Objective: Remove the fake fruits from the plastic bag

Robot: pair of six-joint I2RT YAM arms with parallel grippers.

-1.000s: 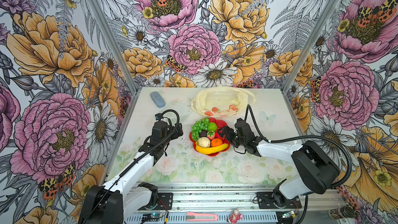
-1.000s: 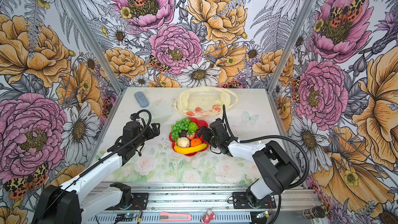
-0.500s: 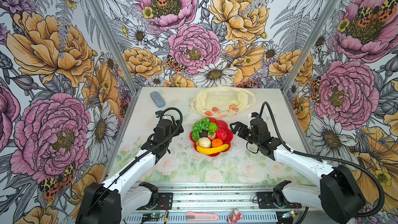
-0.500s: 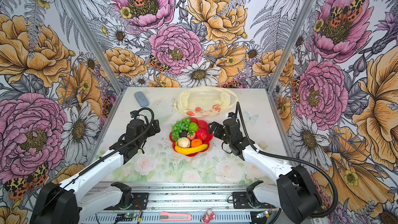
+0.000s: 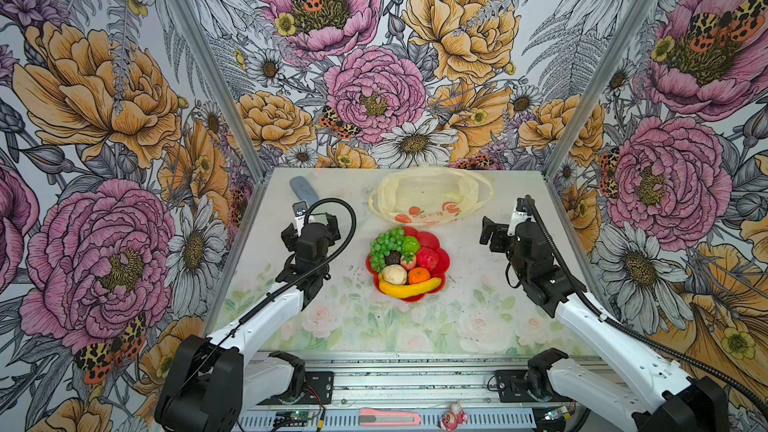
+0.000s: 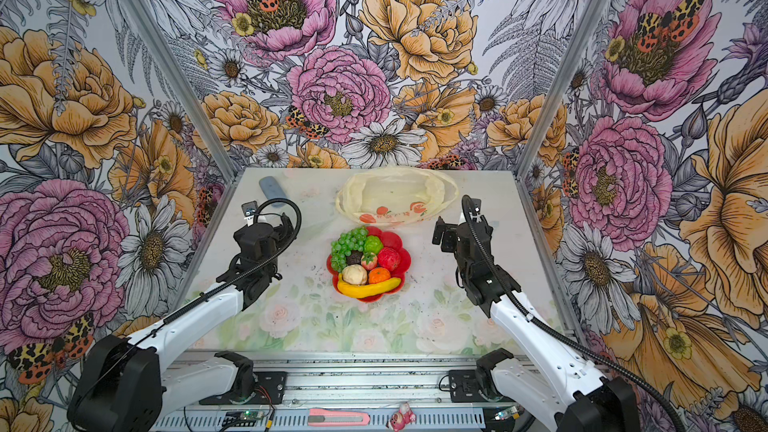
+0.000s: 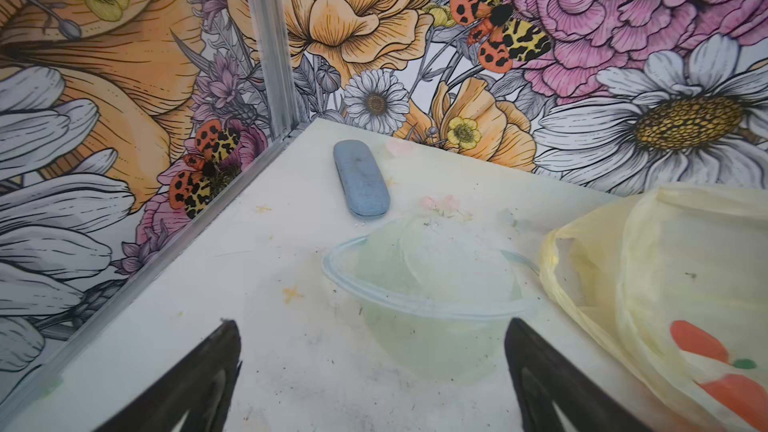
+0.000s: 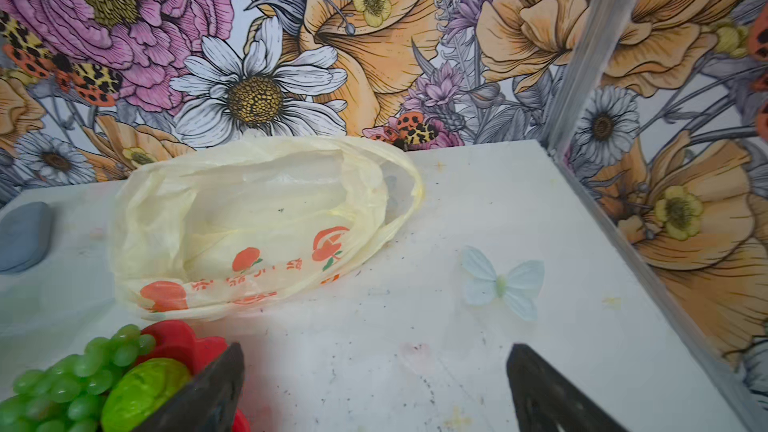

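One banana (image 5: 409, 288) crosswise (tips rearward)

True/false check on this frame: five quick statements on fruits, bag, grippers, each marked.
1. The fake fruits sit on the red plate. True.
2. The banana is inside the plastic bag. False: it lies on the plate.
3. The left gripper and right gripper are open and empty. True.
4. The blue-grey case lies right of the bag. False: it lies left of it.
5. The bag lies farther back than the plate. True.
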